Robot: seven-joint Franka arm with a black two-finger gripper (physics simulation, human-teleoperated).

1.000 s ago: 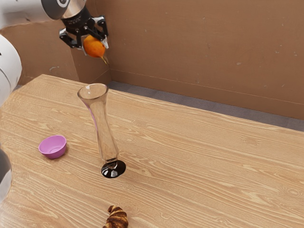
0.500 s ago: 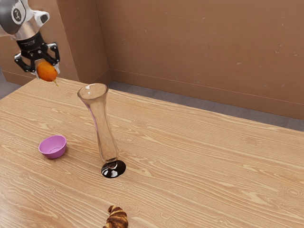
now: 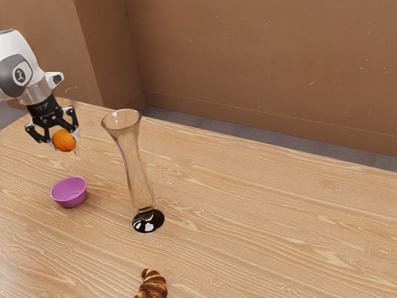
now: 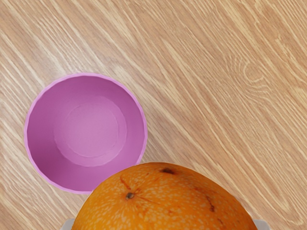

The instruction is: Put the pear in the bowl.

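pear (image 4: 163,206): orange, pale speckles, dark brown blotches | bowl (image 4: 91,129): pink-purple | counter (image 3: 279,217): tan, wavy paler grain | vase (image 3: 133,155): clear, black foot | croissant (image 3: 152,285): golden-brown, dark bands | wall (image 3: 267,62): brown | floor (image 3: 248,135): grey | arm (image 3: 15,46): white, grey

On my desk (image 3: 248,223), the bowl (image 3: 69,202) sits toward the exterior view's left, the vase (image 3: 133,164) right of it, the croissant (image 3: 152,285) before both (nearest my camera). Above the desk, the pear (image 3: 62,139) is in my gripper (image 3: 65,143).

Wood-grain table (image 3: 260,223); on it pink bowl (image 3: 69,192), clear vase with black base (image 3: 135,167), croissant (image 3: 152,285).
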